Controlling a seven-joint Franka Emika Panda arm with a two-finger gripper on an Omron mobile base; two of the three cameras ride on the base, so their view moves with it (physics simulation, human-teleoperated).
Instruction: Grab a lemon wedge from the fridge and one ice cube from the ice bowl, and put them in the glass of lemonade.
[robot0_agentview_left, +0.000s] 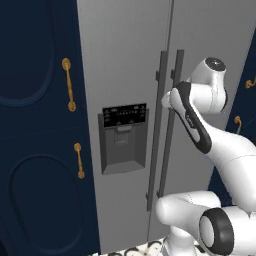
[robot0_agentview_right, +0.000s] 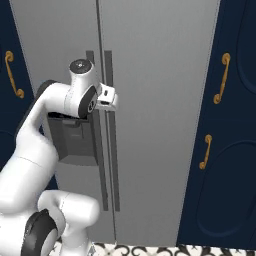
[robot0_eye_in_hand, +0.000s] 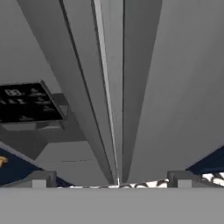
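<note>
Item: fridge (robot0_agentview_left: 125, 60), doors closed, directly ahead.
Hand (robot0_agentview_right: 111, 98): jaws apart, empty, at paired dark handles (robot0_agentview_right: 107, 140).
Risk: jaws straddle both handles or slip, door stays closed; lemon wedge presumably inside.

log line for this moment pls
phase: reach for door | gripper: open, at dark vertical handles | tall grey two-door fridge: shut

fridge (robot0_agentview_left: 125, 60) grey | handles (robot0_agentview_left: 162, 130) dark | cabinets (robot0_agentview_left: 35, 125) navy, brass pulls
</note>
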